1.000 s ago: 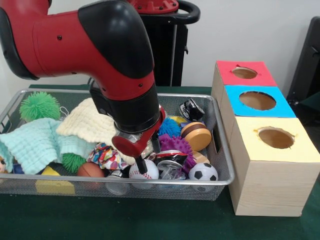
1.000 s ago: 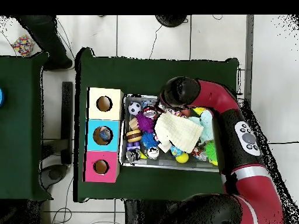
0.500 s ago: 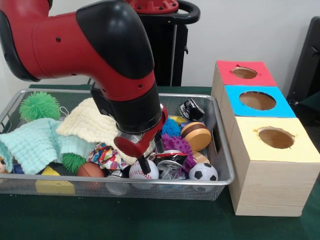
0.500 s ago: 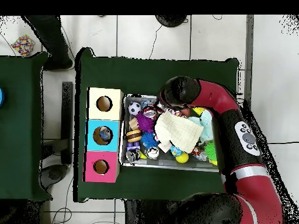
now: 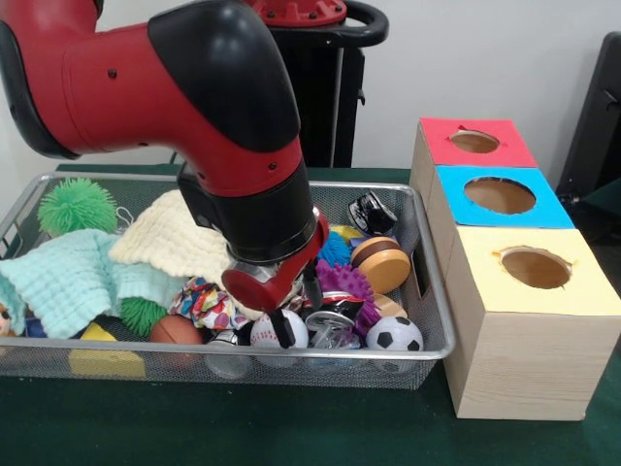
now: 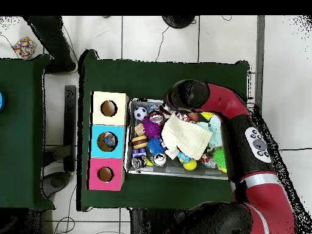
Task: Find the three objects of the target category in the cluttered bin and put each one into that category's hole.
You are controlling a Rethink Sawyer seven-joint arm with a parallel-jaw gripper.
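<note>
Gripper [image 5: 287, 328] down on the baseball [image 5: 275, 332] in the bin [image 5: 427, 291]; finger spread unclear

No legible text, label, brand, number or sign anywhere in either view. Coloured tops of the red box [image 5: 474, 142], blue box [image 5: 500, 195] and yellow box [image 5: 535, 269] beside the wire bin [image 5: 432, 291] plain, each marked only by a round hole. Stitching on the baseball [image 5: 268, 331] and patches on the soccer ball [image 5: 394, 335] in the bin: pattern only, no lettering. Print on the crumpled wrapper [image 5: 207, 302] left of the baseball too small to read. Pale control panel on the arm [image 6: 258, 145], right of the bin in the overhead view: dark dots, no readable characters.
</note>
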